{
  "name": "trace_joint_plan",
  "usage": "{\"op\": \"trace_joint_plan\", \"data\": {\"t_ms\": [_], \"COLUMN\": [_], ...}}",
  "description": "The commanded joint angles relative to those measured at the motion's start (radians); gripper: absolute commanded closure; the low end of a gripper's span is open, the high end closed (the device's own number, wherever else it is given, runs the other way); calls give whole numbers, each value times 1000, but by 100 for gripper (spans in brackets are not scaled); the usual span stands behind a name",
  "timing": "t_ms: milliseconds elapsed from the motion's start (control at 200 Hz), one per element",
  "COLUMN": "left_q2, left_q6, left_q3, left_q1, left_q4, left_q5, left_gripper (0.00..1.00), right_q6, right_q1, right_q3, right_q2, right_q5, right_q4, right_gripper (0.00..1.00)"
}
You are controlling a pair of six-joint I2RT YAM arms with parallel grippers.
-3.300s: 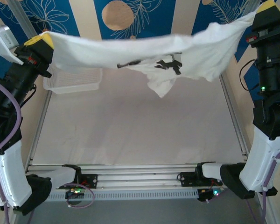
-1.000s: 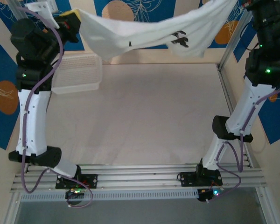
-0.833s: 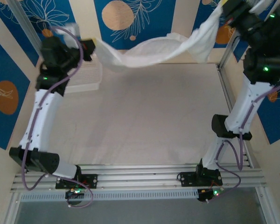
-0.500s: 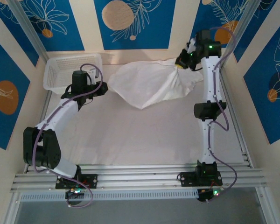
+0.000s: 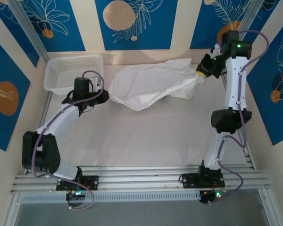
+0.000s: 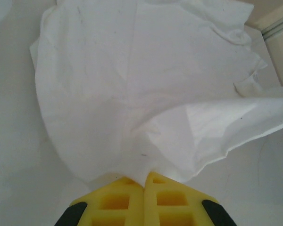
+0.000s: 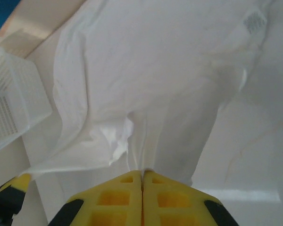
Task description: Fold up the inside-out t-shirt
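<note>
FOLDING TRIAL: Two robot arms hold a wrinkled, thin white cloth t-shirt (image 5: 151, 87) by its ends across the far part of the pale table (image 5: 141, 141). It lies bunched between them, near a white plastic mesh basket (image 5: 71, 71) in the far left corner. The left gripper (image 5: 103, 95) pinches the garment's left end, its yellow fingers (image 6: 118, 202) pressed together with cloth fanning out from between them. The right gripper (image 5: 201, 73) is likewise clenched on the opposite end, at the table's right side. Gripping both ends appears meant to draw the shirt out and lay it flat, since a neat fold needs a smooth start. The cloth is rumpled and partly doubled over itself, so no proper fold looks made yet.
</note>
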Motion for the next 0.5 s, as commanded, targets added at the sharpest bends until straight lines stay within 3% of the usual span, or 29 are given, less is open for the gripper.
{"op": "trace_joint_plan", "data": {"t_ms": [0, 125, 225, 340, 495], "left_q2": [-101, -181, -238, -286, -330], "left_q6": [10, 18, 12, -1, -34], "left_q3": [-76, -163, -245, -333, -463], "left_q1": [-11, -19, -27, -28, -28], "left_q4": [-8, -13, -28, -78, -62], "left_q5": [-13, -1, -36, -102, -160], "left_gripper": [97, 96, 95, 92, 84], "right_q6": [-26, 29, 113, 225, 389], "right_q1": [43, 21, -36, -65, -82], "right_q3": [-354, -866, -1165, -1391, -1563], "right_q2": [-235, -569, -781, -950, -1132], "right_q5": [48, 6, -36, -5, 106], "right_q4": [36, 258, 424, 544, 603], "right_gripper": [88, 88, 88, 88, 90]}}
